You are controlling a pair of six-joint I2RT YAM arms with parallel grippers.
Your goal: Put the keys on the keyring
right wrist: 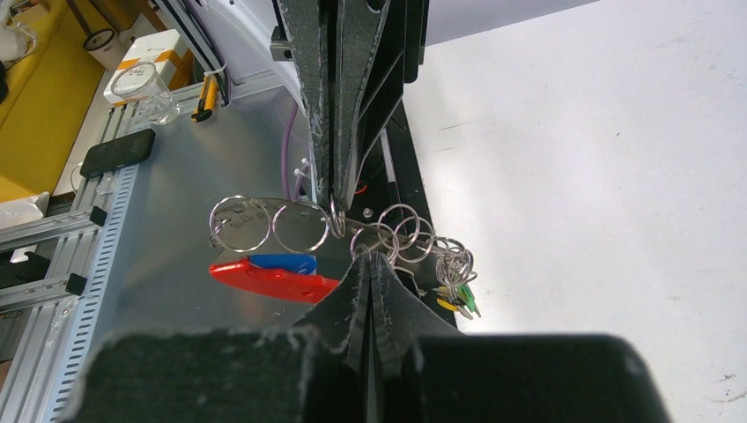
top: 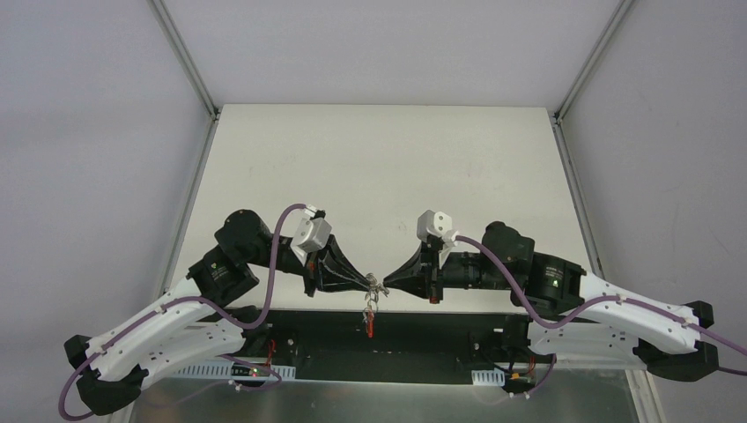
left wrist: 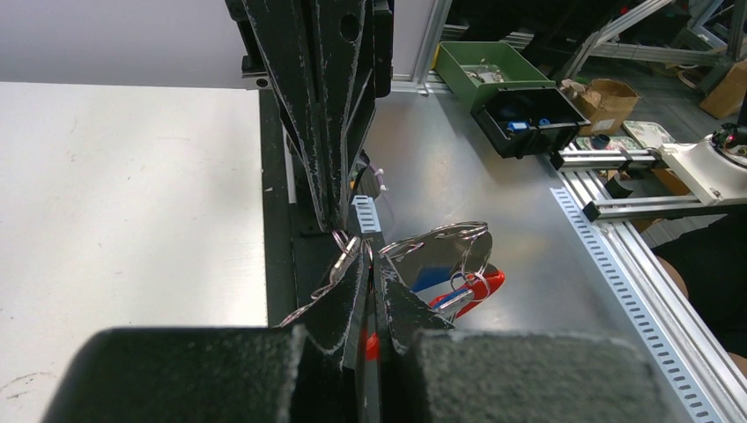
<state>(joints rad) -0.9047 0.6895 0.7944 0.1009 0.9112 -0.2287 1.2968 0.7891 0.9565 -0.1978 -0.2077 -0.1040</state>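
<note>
Two claws meet tip to tip over the bench's [top: 379,159] near edge. The left claw [top: 368,280] and right claw [top: 386,282] both pinch the keyring [right wrist: 264,278] between them, and the keys [right wrist: 460,298] dangle just beside the claws' tips.

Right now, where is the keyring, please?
Top view: the keyring hangs between the left gripper and right gripper tips, at the near edge of the table.
</note>
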